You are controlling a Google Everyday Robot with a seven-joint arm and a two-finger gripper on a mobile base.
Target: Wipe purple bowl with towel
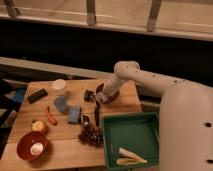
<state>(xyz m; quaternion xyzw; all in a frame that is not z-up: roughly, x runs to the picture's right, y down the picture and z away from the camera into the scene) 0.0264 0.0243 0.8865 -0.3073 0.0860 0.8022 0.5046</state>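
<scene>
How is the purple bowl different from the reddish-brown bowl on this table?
The purple bowl is dark and sits at the table's far edge, with the end effector shut at its rim; the reddish-brown bowl is near the front left corner, holding a pale round thing. Both are round.
</scene>
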